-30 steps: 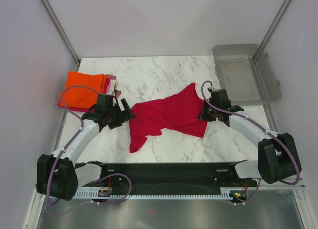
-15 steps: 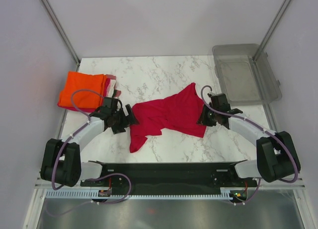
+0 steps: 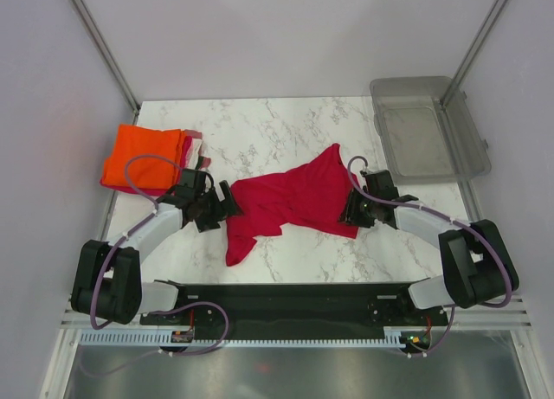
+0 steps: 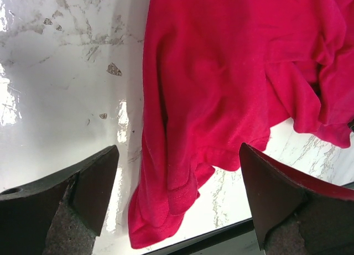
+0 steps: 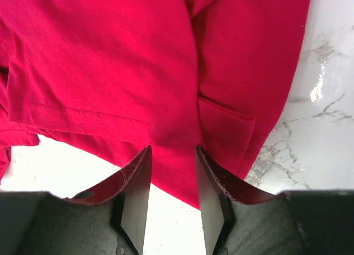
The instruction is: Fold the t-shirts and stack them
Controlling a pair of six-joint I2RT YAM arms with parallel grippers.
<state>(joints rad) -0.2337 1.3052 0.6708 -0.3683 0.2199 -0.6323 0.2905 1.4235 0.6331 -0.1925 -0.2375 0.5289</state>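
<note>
A crimson red t-shirt (image 3: 294,200) lies crumpled and spread out on the marble table (image 3: 286,126). My left gripper (image 3: 227,207) stands wide open at the shirt's left edge. In the left wrist view its fingers straddle a hanging sleeve of the red shirt (image 4: 221,72) without touching it. My right gripper (image 3: 349,210) is at the shirt's right hem, jaws apart. In the right wrist view the red cloth (image 5: 110,56) lies flat under the gap between the fingers (image 5: 138,177), not pinched. A folded orange t-shirt (image 3: 143,157) tops a stack at the back left, with pink, white and dark red edges (image 3: 196,144).
A clear grey plastic bin (image 3: 428,126) sits at the back right corner. Metal frame posts rise at both back corners. The black base rail (image 3: 286,299) runs along the near edge, just below the shirt's lower sleeve.
The right gripper has come down to the shirt's right hem and is opening. The left arm shifted slightly toward the shirt and stays open.
</note>
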